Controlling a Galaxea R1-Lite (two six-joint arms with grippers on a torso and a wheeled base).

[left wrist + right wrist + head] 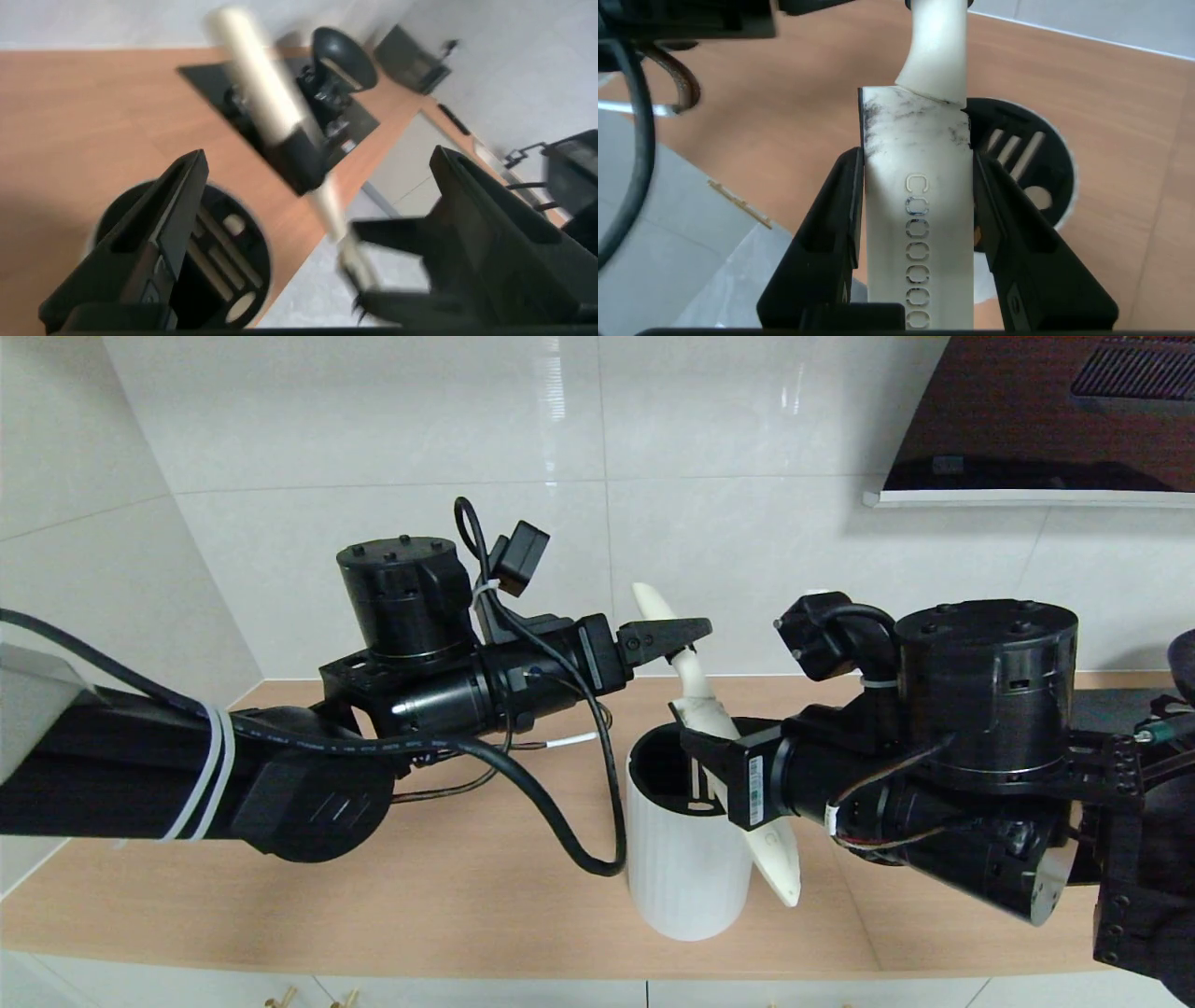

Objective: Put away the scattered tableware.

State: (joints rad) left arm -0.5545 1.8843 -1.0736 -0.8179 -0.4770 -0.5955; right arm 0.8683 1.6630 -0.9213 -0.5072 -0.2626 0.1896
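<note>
R claw (714, 756) pinches the flat part of the white knife (695, 686), tilted, right over the white cup (686, 887) on the wood counter (467, 896). L claw (677, 637) is spread wide by the knife's handle.

Cream knife (691, 674); white ribbed holder (686, 882); tan counter (448, 905).

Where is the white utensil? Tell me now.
Head view, centre: the white utensil is clamped in the right claw, tilted above the white holder.

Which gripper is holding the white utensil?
The right gripper, shut on the white utensil at its wide part; the left gripper has fingers open around the handle.
</note>
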